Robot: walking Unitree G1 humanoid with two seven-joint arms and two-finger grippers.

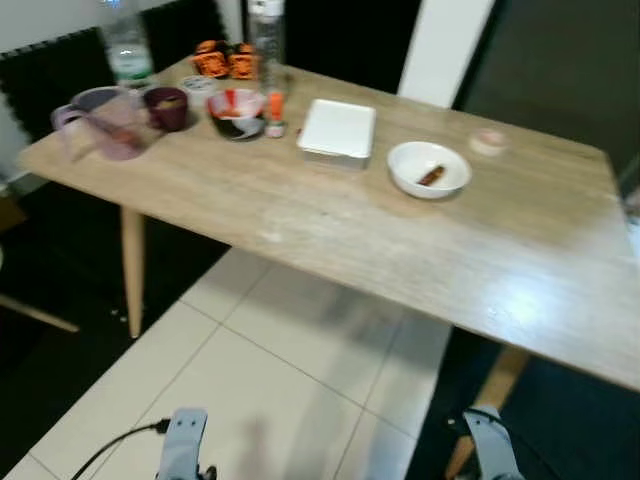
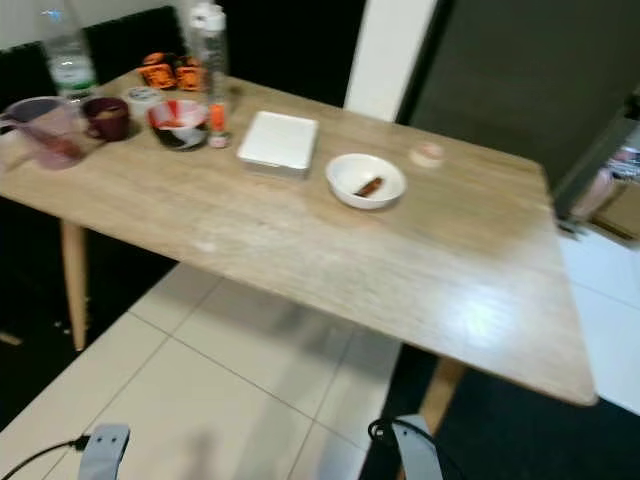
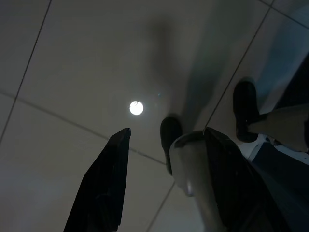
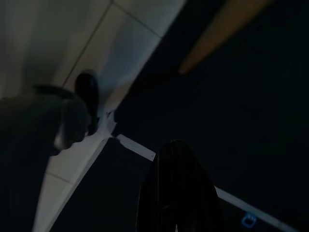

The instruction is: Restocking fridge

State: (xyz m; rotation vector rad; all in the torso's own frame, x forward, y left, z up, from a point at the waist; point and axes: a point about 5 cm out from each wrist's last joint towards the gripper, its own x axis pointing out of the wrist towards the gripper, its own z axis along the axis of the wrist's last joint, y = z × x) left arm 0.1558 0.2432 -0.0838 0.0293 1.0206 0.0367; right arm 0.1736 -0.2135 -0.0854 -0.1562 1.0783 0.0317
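Observation:
Food and drink stand along the far side of a wooden table (image 1: 330, 230): a white lidded container (image 1: 338, 130), a white bowl (image 1: 429, 168) holding a brown piece, a red-and-white bowl (image 1: 237, 112), a maroon cup (image 1: 166, 106), a purple jug (image 1: 100, 120), a water bottle (image 1: 127, 45), a clear bottle (image 1: 266, 35) and orange packs (image 1: 225, 60). Both arms hang low in front of the table. In the left wrist view my left gripper (image 3: 166, 133) is open over pale floor tiles, with nothing in it. My right gripper (image 4: 176, 150) hangs over dark floor.
White tiles (image 1: 250, 390) run under the table between dark floor on both sides. Wooden table legs (image 1: 131, 270) stand at the left and at the right front (image 2: 438, 395). A pale pillar (image 1: 445, 45) rises behind the table. A cable (image 1: 120, 445) trails by the left arm.

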